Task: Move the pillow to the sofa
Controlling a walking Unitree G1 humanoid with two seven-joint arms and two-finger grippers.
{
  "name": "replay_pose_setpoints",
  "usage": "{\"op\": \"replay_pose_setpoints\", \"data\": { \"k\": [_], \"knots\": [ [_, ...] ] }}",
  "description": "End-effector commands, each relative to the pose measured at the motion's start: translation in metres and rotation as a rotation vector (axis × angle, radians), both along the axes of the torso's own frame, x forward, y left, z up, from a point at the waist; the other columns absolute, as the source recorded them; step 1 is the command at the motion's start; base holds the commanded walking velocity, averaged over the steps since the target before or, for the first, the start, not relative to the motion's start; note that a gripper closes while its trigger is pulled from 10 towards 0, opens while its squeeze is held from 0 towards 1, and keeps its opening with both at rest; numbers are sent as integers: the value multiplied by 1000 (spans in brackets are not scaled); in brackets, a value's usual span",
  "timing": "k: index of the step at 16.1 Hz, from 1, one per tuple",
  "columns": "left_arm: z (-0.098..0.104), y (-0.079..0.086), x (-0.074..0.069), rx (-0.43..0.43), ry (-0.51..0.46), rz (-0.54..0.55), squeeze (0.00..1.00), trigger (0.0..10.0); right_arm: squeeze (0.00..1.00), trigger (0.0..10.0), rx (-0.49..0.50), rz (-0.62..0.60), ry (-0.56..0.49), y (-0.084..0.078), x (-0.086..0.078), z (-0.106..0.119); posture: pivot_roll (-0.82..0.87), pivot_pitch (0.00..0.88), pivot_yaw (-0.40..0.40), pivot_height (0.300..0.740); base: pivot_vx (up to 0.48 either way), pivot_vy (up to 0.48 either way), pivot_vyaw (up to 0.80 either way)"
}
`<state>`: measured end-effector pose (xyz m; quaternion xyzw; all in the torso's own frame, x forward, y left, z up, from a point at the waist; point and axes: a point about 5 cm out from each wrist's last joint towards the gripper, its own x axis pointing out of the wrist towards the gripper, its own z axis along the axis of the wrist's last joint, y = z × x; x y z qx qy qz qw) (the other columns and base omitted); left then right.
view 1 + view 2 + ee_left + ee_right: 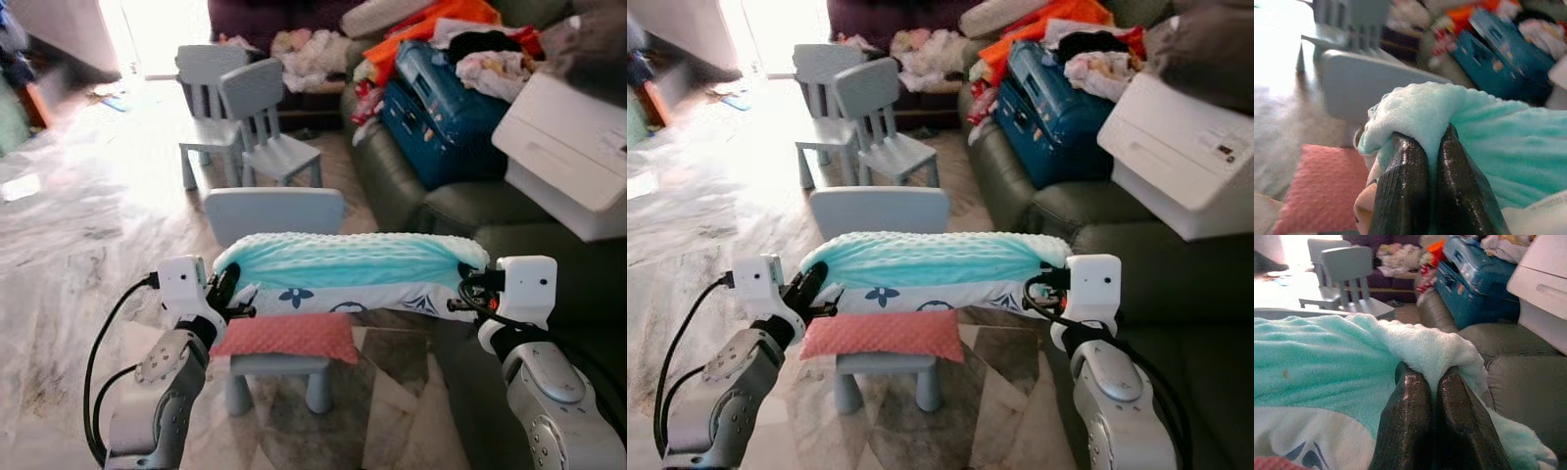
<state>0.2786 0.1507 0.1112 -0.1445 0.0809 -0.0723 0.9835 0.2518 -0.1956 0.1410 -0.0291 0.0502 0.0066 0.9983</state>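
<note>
While both grippers pinch its ends, pillow [348,269] held level above pink cushion [286,336] on small chair [274,220], left gripper [224,291] clamped on left end, right gripper [468,290] on right, sofa [446,211] alongside.

We see a glossy marbled stone floor [69,245], washed out by strong daylight pouring in from a bright opening [152,29] at the far end. Two small pale blue-grey children's chairs [250,122] stand together in the middle distance, and a third like them [274,367] sits close before us. Along our right runs a dark olive-green leather couch [421,201], heaped with a blue hard-shell suitcase [441,108], an orange cloth [431,24], loose clothes [495,59] and a white boxy printer-like appliance [573,147].
</note>
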Motion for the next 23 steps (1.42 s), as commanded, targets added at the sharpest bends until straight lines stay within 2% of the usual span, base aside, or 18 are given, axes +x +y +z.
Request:
{"op": "replay_pose_setpoints", "data": {
  "k": [1, 17, 23],
  "knots": [
    [-1, 8, -2, 15, 5, 38, 0, 10000, 0, 10000, -12, -14, -33, -4, 1, 8, -191, 0, 25, 740, -311, 0, 0],
    [-2, 7, -2, 17, 12, 28, 0, 10000, 0, 10000, -11, -10, -35, -2, 3, 7, -186, 0, 25, 740, -313, 0, 0],
    [-1, 8, 0, 0, 15, 39, 0, 10000, 0, 10000, -8, -6, -37, -1, 4, 7, -188, 0, 29, 740, 0, 0, 0]
  ]
}}
